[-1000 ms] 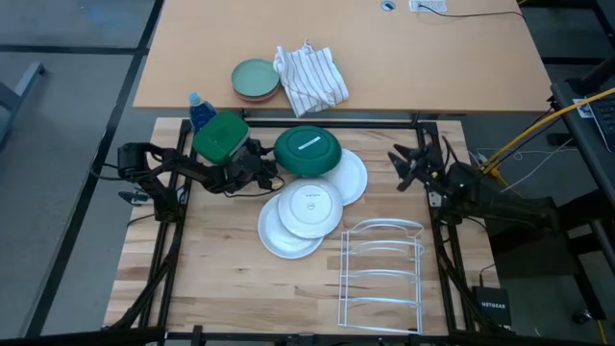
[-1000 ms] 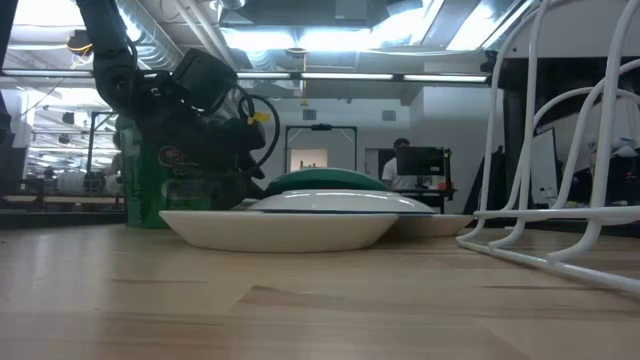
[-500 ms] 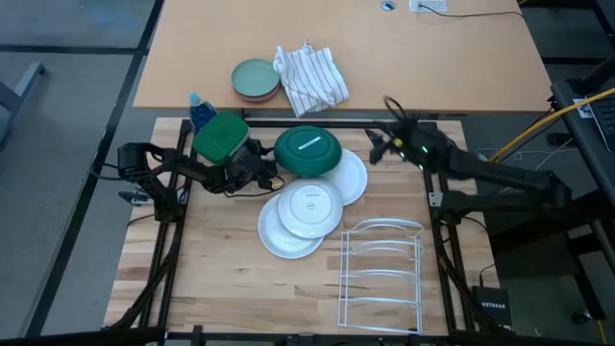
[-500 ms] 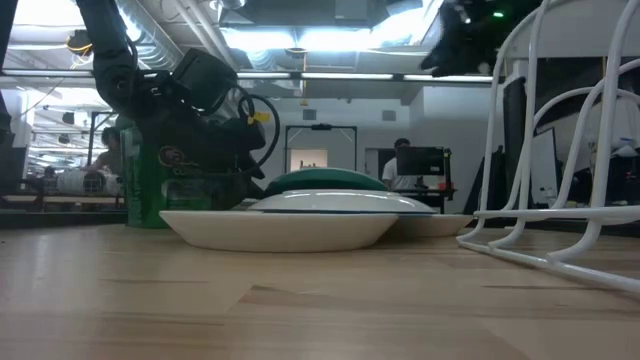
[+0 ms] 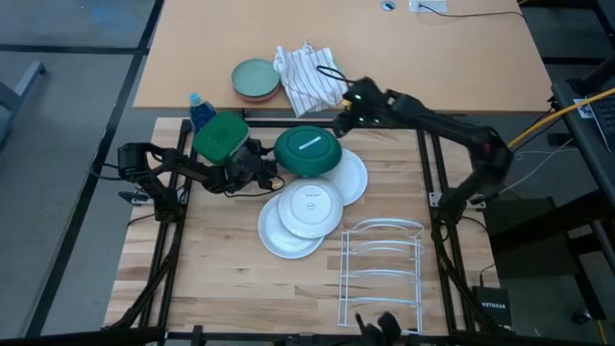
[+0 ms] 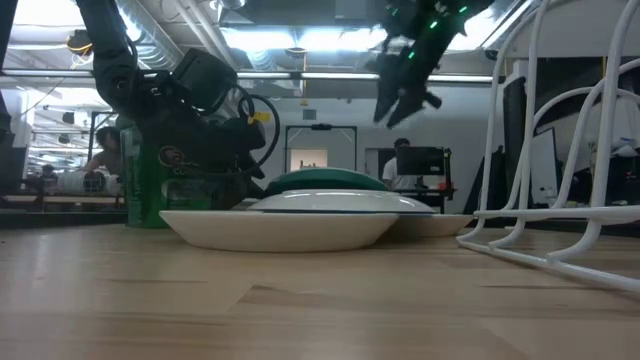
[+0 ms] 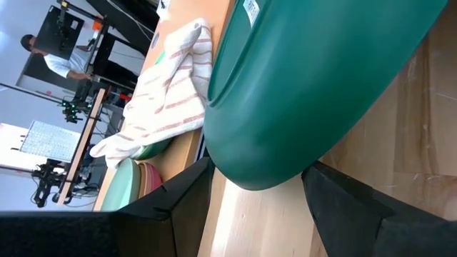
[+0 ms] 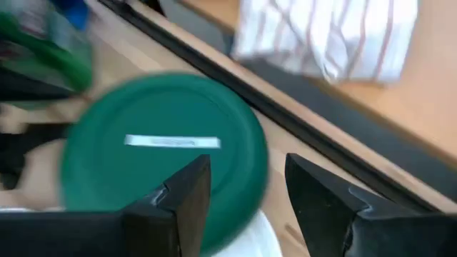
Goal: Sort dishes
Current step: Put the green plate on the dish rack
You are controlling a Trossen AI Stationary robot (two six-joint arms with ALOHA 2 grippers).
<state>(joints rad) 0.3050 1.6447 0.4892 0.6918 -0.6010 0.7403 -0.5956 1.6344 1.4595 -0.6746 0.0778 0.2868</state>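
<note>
Right gripper [image 5: 343,119] hangs open-jawed above the far rim of the green plate [image 5: 307,151], which sits on the table's plate pile, left gripper [image 5: 272,174] open at its near-left edge: reach step, next a descent onto the rim.

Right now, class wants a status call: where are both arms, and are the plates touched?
Right gripper open, above the green plate's far edge. Left gripper open beside that plate, jaws either side of its rim. White plates untouched. Rack empty.

Jar [image 5: 220,136] tight beside green plate [image 5: 307,151].
</note>
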